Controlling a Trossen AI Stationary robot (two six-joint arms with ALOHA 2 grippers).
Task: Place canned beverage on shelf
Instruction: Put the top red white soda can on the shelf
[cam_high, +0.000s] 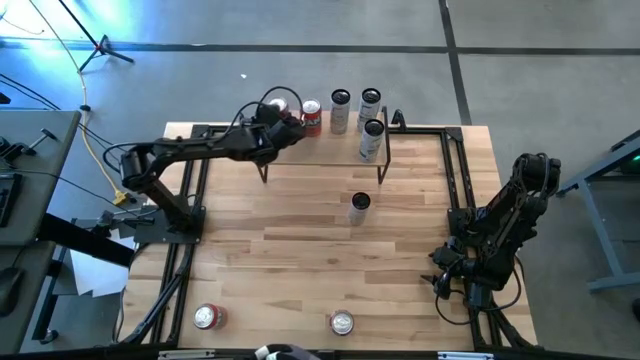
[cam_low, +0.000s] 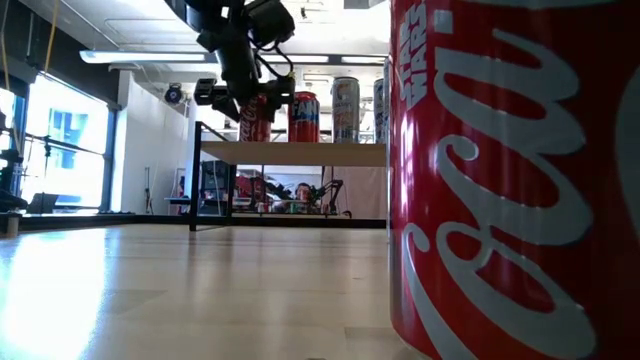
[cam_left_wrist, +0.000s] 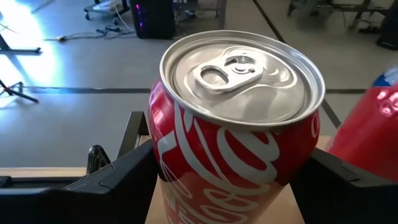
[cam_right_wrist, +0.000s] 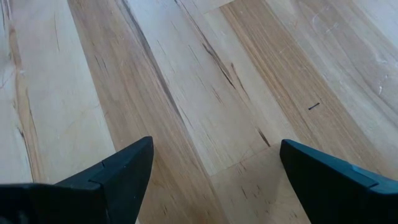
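My left gripper (cam_high: 285, 113) reaches to the far left end of the shelf (cam_high: 325, 152) and is shut on a red cola can (cam_left_wrist: 236, 124). The can stands upright at the shelf's left end (cam_low: 255, 118). A second red can (cam_high: 311, 117) stands right beside it on the shelf, then several tall silver cans (cam_high: 340, 110). My right gripper (cam_right_wrist: 214, 168) is open and empty, low over the table at the near right (cam_high: 445, 280). My left gripper pinches the red can's side wall (cam_left_wrist: 163, 163) between its two fingers, a little below the top rim. The fingers (cam_left_wrist: 124, 180) come from the shelf's near side, tilted somewhat down. The can is upright, its bottom at the shelf's plank top (cam_low: 300, 152); whether it rests there I cannot tell.
One silver can (cam_high: 360, 207) stands on the table in front of the shelf. Two cans stand near the near edge: a red one (cam_high: 208, 317) and a silver-topped one (cam_high: 342, 322); a red can fills the low view's right side (cam_low: 500, 180). Black frame rails (cam_high: 455, 170) run along the table's sides.
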